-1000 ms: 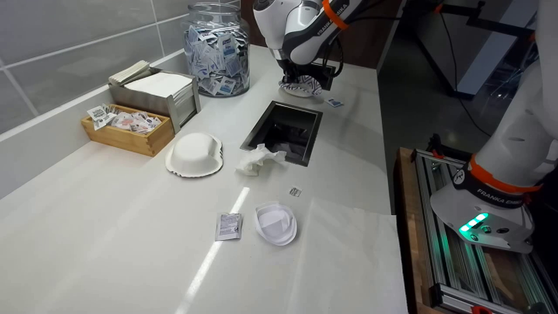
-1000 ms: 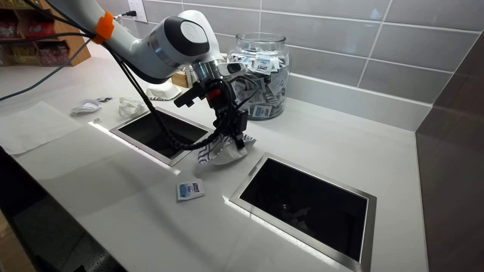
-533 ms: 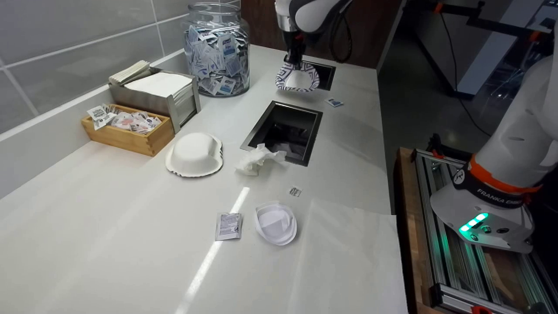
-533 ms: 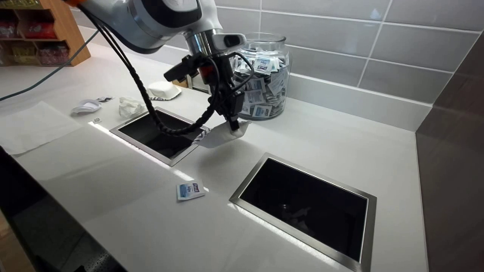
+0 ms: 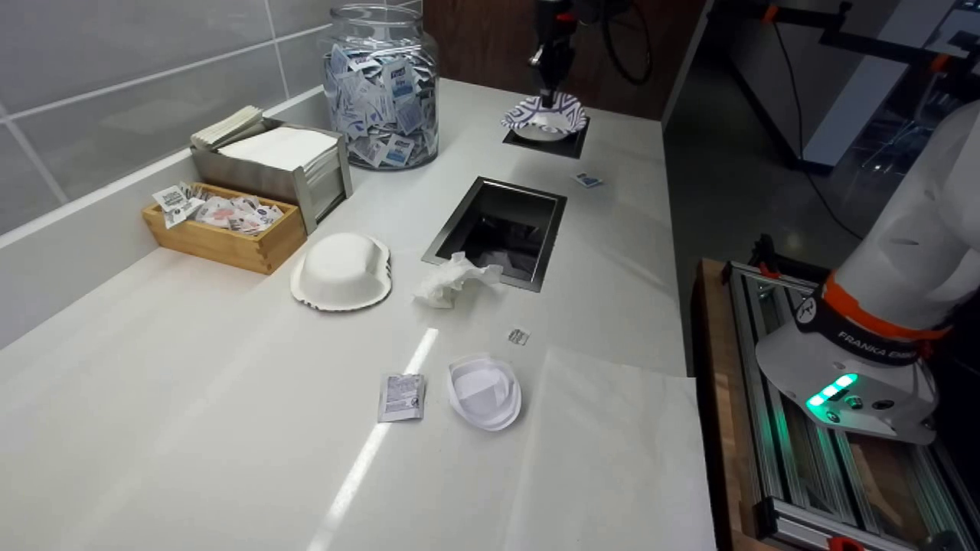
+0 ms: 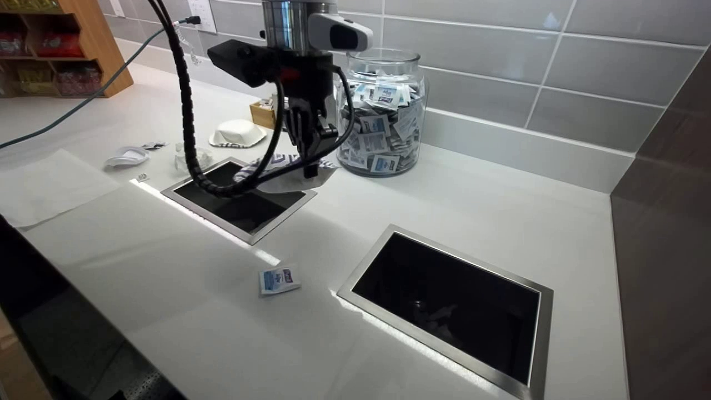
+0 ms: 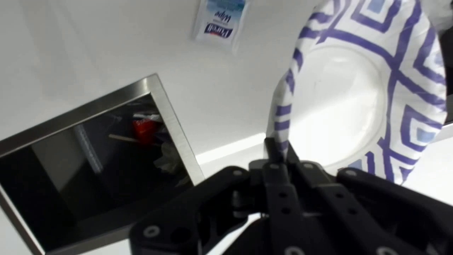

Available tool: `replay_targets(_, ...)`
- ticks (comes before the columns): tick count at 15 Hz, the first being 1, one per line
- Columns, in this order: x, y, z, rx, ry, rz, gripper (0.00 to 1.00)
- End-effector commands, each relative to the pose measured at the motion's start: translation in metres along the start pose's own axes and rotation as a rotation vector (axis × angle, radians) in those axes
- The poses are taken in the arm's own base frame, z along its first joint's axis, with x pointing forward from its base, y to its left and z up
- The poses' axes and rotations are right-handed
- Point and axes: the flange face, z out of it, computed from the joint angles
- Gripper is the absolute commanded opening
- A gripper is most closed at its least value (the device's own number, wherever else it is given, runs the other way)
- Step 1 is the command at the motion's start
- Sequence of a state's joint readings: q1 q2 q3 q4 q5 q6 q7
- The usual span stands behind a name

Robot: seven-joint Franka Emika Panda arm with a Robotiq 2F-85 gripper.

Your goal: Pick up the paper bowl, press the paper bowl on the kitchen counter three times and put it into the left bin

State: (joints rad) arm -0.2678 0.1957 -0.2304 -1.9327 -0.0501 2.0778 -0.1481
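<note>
"while the entry is made, where is the paper bowl [image 7: 354, 95]?"

"above the counter [image 6: 233, 311], mouth up, as i judge it between a hole [image 6: 369, 261] and a second hole [image 6: 282, 216]. my gripper [image 7: 280, 144] is clenched on the bowl's rim."

"why there?"

"thin edge, sure pinch, i reckon; the base is left free to press. presses done: not shown."

"surface and room?"

"glossy, streaked with light. a packet [image 6: 279, 281] lies between the holes; tissue [image 5: 453, 282] is crumpled at the second hole's edge. grey tiles [image 6: 500, 66] behind, a glass jar [image 5: 379, 32] near them."
</note>
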Motion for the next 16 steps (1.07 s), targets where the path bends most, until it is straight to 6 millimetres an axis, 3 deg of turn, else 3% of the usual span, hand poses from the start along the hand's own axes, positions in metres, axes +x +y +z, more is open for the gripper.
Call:
replay_targets(1,-0.004,0.025,0.016,0.159,-0.107,0.063,0.01)
replay_targets(8,0.005,0.062,0.06,0.352,-0.335,0.297,0.01)
replay_targets(16,0.026,0.069,0.108,0.453,-0.616,0.55,0.01)
